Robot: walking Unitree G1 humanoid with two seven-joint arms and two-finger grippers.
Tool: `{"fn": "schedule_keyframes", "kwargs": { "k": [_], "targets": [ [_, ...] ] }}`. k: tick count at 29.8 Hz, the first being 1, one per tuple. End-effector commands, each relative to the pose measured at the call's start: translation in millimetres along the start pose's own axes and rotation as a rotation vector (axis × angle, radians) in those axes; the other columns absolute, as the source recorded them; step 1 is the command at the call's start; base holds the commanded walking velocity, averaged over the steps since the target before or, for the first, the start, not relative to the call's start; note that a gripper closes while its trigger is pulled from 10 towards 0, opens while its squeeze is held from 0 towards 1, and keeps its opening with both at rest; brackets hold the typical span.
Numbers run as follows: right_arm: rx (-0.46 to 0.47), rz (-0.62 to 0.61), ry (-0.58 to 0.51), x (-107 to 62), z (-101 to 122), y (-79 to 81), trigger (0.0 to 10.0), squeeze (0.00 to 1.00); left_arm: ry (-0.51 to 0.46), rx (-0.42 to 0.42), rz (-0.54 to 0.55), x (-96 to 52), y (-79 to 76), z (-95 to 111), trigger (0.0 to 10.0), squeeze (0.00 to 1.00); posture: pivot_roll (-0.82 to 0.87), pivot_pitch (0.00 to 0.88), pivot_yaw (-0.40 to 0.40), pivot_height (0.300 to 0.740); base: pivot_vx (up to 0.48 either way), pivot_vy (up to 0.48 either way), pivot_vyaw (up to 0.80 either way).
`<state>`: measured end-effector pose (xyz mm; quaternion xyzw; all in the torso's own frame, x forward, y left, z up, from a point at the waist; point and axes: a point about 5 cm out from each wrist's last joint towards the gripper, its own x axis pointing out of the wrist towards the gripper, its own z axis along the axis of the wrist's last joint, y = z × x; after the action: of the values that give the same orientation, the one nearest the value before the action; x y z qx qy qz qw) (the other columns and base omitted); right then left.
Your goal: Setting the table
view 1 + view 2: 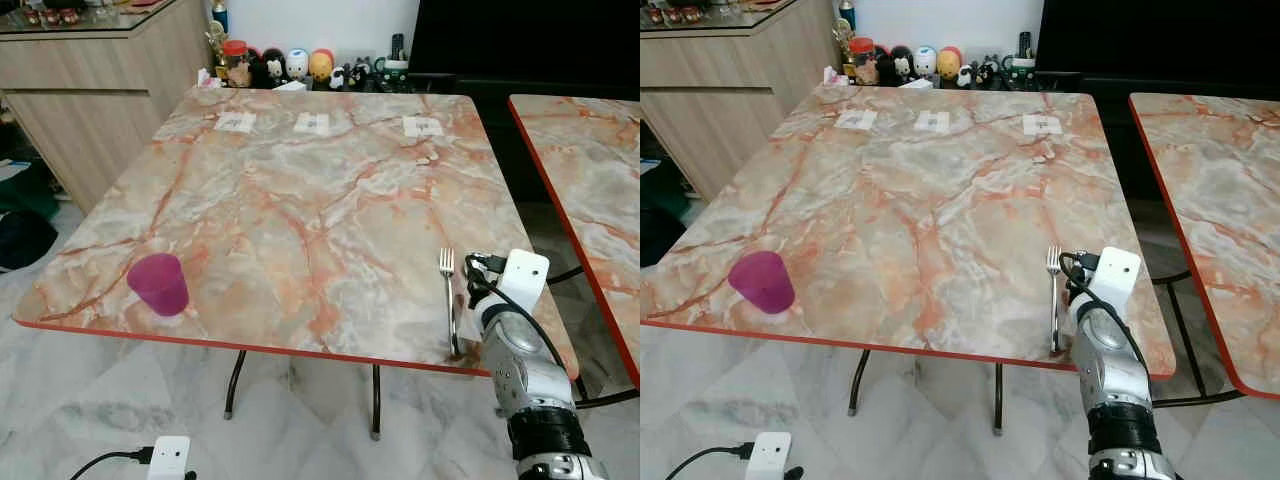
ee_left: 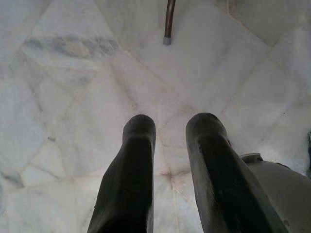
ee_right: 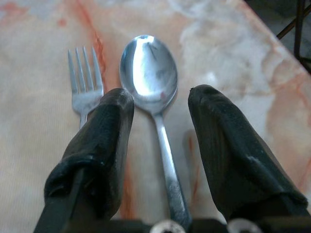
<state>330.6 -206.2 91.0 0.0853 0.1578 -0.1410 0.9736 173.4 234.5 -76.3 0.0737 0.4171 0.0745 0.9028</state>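
A big marble table (image 1: 300, 200) with a red edge is standing in front of the robot. A purple cup (image 1: 158, 283) is sitting upright near the table's front left corner. A silver fork (image 1: 449, 300) is lying near the front right corner, with its prongs pointing away from the robot.

The right gripper (image 3: 158, 104) is reaching over that corner of the table. Its two black fingers (image 3: 104, 141) are spread apart, and a shiny spoon (image 3: 155, 97) is lying flat on the table in the gap between them. The fingers are not squeezing the spoon; there is space on each side of its handle. The spoon is lying just beside the fork, side by side, on the fork's right. One finger is hanging partly over the fork's handle.

The left gripper (image 2: 167, 145) is hanging low over the white tiled floor (image 2: 73, 97). Its fingers are standing a little apart and holding nothing. A table leg (image 2: 168, 22) is touching the floor nearby.

Three small paper cards (image 1: 315, 124) are lying in a row at the far side of the table. Little toy figures (image 1: 300, 65) are lined up behind it. A second marble table (image 1: 590, 150) is standing to the right.
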Motion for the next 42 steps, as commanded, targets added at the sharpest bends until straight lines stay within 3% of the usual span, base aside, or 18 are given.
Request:
{"fn": "schedule_keyframes", "kwargs": {
  "k": [1, 21, 36, 37, 38, 39, 42],
  "targets": [
    [-0.001, 0.006, 0.001, -1.2, 0, 1.1, 10.0, 0.0, 0.027, 0.017, 0.0, -1.5, 3.2, -6, 10.0, 0.0, -0.05, 0.045, 0.039, 0.74, 0.0, 0.0, 0.0],
    [0.023, -0.017, 0.053, 0.6, -6, -8.4, 10.0, 0.0, 0.025, 0.019, 0.001, -1.7, 4.7, -7, 10.0, 0.0, -0.04, 0.063, 0.041, 0.74, 0.0, 0.0, 0.0],
    [0.037, 0.046, 0.119, 7.4, -16, -10.1, 10.0, 0.0, 0.026, 0.018, -0.003, -1.7, 3.4, -7, 10.0, 0.0, -0.04, 0.071, 0.043, 0.74, 0.0, 0.0, 0.0],
    [0.037, 0.045, 0.119, 7.4, -16, -10.3, 6.3, 0.0, 0.026, 0.018, -0.004, -1.8, 3.2, -7, 10.0, 0.0, -0.04, 0.071, 0.042, 0.74, 0.0, 0.0, 0.0],
    [0.038, 0.046, 0.119, 7.5, -16, -10.4, 6.3, 0.0, 0.026, 0.018, -0.004, -1.8, 3.1, -7, 10.0, 0.0, -0.04, 0.071, 0.042, 0.74, 0.0, 0.0, 0.0],
    [0.039, 0.046, 0.119, 7.5, -17, -10.5, 0.0, 0.0, 0.026, 0.018, -0.004, -1.8, 3.1, -7, 10.0, 0.0, -0.04, 0.072, 0.042, 0.74, 0.0, 0.0, 0.0],
    [0.044, 0.049, 0.123, 7.5, -19, -10.6, 0.0, 0.0, 0.028, 0.016, -0.005, -2.0, 2.8, -8, 10.0, 0.0, -0.04, 0.071, 0.042, 0.74, 0.0, 0.0, 0.0]
  ]
}}
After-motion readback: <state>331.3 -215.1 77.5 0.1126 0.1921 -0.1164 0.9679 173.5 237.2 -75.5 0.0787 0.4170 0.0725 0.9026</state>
